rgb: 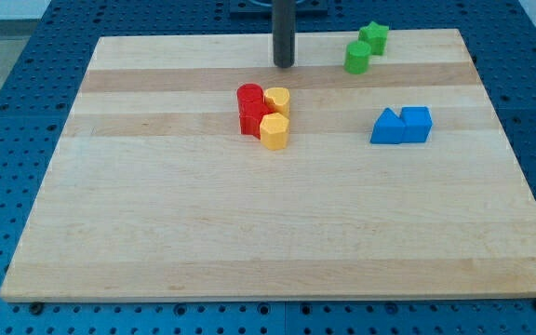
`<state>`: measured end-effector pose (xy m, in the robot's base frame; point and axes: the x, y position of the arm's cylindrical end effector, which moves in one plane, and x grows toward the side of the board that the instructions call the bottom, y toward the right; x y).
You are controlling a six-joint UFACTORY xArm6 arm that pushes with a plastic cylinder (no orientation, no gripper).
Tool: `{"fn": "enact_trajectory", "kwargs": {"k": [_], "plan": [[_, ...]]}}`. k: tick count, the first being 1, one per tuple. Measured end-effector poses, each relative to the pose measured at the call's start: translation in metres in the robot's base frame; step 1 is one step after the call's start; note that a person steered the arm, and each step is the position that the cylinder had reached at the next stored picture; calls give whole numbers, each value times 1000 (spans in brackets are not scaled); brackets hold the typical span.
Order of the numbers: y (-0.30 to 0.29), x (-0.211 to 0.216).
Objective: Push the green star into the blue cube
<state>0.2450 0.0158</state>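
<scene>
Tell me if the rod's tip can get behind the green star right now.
Probably yes: my tip stands left of the green star and green cylinder, with bare board between.

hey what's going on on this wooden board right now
My tip rests near the view's top, touching no block. The green star sits to its right at the top edge, against a green cylinder. The blue cube lies lower right beside another blue block. Red and yellow blocks cluster just below my tip. The push hasn't begun.
</scene>
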Motion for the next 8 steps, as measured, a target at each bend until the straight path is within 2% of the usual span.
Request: {"fn": "enact_trajectory", "kwargs": {"k": [1,2,5,6,8], "plan": [[32,-41],[45,-51],[134,-52],[145,-50],[155,-17]]}}
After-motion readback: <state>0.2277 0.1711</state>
